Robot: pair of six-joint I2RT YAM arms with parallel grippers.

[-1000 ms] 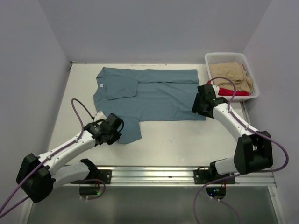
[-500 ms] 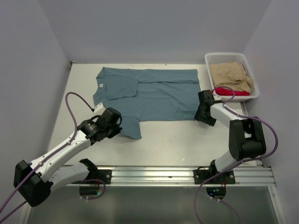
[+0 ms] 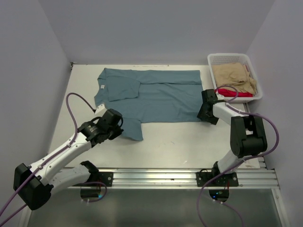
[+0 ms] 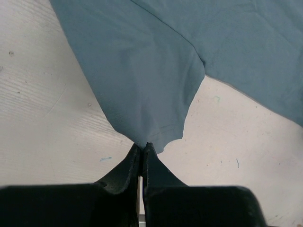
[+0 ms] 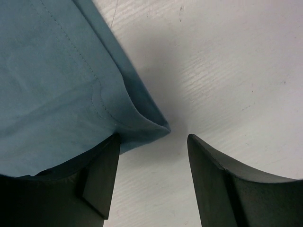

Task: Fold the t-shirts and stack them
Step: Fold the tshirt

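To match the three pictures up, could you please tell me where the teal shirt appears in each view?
Top external: teal shirt lies spread across the table's far middle.
Left wrist: it fills the upper part, its sleeve tapering down into the shut left gripper.
Right wrist: it is at the upper left, its hem corner just ahead of the open right gripper.
Shared landmark: the white table, bare beside the shirt.

Three t-shirts, one basket, two arms.
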